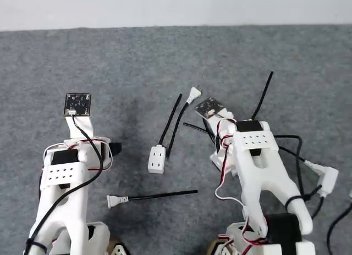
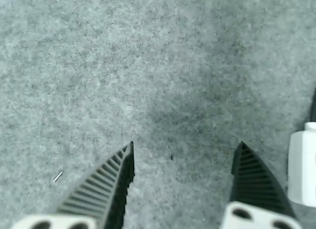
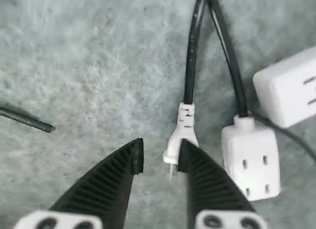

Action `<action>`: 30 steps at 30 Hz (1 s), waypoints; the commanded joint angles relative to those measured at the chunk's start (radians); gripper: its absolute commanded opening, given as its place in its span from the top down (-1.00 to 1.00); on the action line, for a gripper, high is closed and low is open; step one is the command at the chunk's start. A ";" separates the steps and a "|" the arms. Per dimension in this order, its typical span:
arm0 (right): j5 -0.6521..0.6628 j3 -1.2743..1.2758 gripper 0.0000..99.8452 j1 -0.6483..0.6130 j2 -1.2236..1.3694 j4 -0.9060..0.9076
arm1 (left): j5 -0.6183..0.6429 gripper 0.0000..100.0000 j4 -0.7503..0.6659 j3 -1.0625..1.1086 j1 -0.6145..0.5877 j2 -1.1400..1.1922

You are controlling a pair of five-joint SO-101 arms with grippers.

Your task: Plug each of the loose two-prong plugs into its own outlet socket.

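Jaws gape on both arms; close up, the right pair flanks a plug (image 3: 181, 133), perhaps touching.

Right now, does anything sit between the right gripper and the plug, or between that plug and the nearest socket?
Nothing visible does. The plug lies between the open fingers of the right gripper; the socket lies just beside it, only carpet between.
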 commanded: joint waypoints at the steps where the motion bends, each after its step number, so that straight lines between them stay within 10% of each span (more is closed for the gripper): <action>1: 0.061 -0.011 0.71 -0.001 -0.001 -0.041 | -0.009 0.40 -0.029 -0.008 0.003 0.002; 30: 0.112 -0.124 0.72 0.031 0.277 -0.056 | -0.009 0.40 -0.029 -0.008 0.003 0.002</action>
